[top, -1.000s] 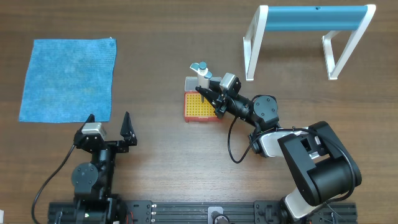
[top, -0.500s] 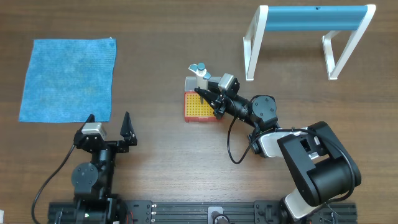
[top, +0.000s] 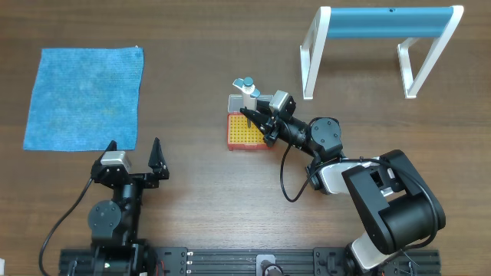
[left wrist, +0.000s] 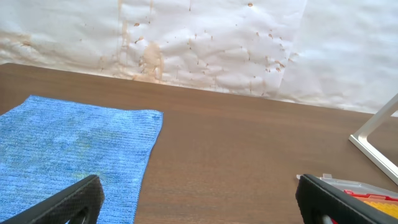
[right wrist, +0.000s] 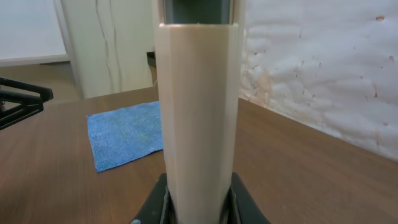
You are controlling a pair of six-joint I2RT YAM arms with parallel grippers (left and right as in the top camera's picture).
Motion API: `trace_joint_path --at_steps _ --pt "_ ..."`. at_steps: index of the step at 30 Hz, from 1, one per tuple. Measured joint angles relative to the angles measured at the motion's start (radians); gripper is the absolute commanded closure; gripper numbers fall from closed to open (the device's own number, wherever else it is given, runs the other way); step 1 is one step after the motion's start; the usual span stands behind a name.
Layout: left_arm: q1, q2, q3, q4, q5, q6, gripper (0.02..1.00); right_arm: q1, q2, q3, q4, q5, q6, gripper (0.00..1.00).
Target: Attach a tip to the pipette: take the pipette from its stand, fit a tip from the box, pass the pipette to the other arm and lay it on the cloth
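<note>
Right pincer grips the pipette at the tip box with yellow rack.

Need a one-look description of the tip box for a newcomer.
On the brown table, look near the middle, between the blue cloth and the white-framed stand. The tip box sits there, where the right gripper holds the pipette: small, square, red-sided, its dotted top the only orange in sight.

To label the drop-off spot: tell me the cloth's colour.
The cloth is plain blue with a fine woven texture, clearest in the top view.
</note>
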Motion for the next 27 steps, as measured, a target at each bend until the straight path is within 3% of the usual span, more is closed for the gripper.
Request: trace_joint_path --at_steps 27 --pt "0.0 0.0 0.0 0.0 0.0 0.0 0.023 0.012 0.041 0.012 0.016 0.024 0.0 0.921"
